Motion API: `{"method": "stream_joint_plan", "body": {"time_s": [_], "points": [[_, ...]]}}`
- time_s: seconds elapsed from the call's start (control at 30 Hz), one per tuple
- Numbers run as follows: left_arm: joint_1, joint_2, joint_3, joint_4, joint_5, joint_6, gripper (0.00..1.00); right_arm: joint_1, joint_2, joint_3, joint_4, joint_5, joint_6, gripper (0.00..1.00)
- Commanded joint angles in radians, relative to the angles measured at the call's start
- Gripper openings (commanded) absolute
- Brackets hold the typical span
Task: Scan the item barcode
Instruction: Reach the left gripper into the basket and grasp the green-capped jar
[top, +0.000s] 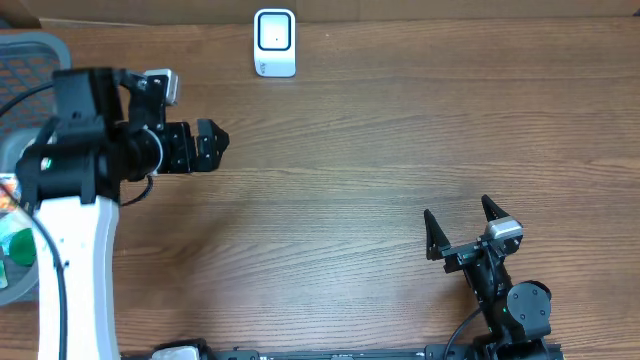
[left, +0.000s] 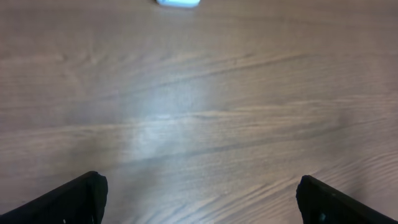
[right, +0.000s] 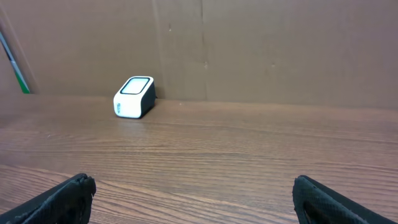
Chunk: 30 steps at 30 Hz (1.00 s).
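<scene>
Presently left tool (top: 218, 145) and right tool (top: 458, 212) gape empty, far from what seems a scanner (top: 275, 42).

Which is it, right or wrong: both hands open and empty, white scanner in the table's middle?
Wrong: the white scanner stands at the far edge of the table, as the overhead view shows; left hand and right hand are open and empty.

Surface (top: 330, 190) centre is open wood, free passage across the middle. Scanner (top: 275, 42) stands at 12 o'clock against cardboard wall (right: 280, 50); basket (top: 25, 60) blocks the 9–10 o'clock edge.
</scene>
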Motion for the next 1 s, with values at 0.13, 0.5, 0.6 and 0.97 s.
{"method": "stream_joint_plan", "body": {"time_s": [0.13,0.5,0.6,0.97], "points": [[-0.002,0.094,0.033,0.003,0.063,-0.006,1.0,0.004,-0.01,-0.01,0.006,0.009,0.001,1.0],[0.183,0.092,0.389,-0.203,-0.37,-0.264,0.98,0.004,-0.01,-0.01,0.006,0.009,0.001,1.0],[0.302,0.092,0.409,-0.206,-0.417,-0.331,0.98,0.004,-0.01,-0.01,0.006,0.009,0.002,1.0],[0.647,0.179,0.346,-0.205,-0.425,-0.416,1.0,0.004,-0.01,-0.01,0.006,0.009,0.001,1.0]]}}
